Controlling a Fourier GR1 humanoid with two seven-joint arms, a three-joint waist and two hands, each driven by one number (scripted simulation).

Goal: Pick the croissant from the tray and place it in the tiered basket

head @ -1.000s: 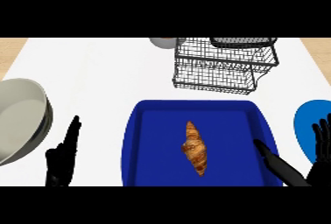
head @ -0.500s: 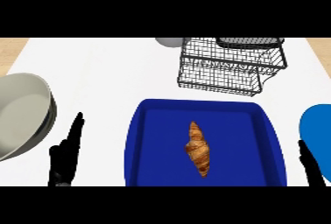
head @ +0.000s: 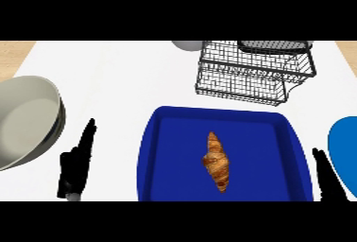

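Barely any change: croissant (head: 216,161) on tray (head: 180,152).

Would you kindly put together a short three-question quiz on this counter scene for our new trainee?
1. True or false: the croissant already lies in the tiered basket.
2. Which dish stands left of the blue tray? A) a grey bowl B) a red mug C) a glass jar
3. Fill in: the left hand and the right hand both hold ____.

Key: 1 false, the croissant lies on the blue tray; 2 A; 3 nothing, both are open.
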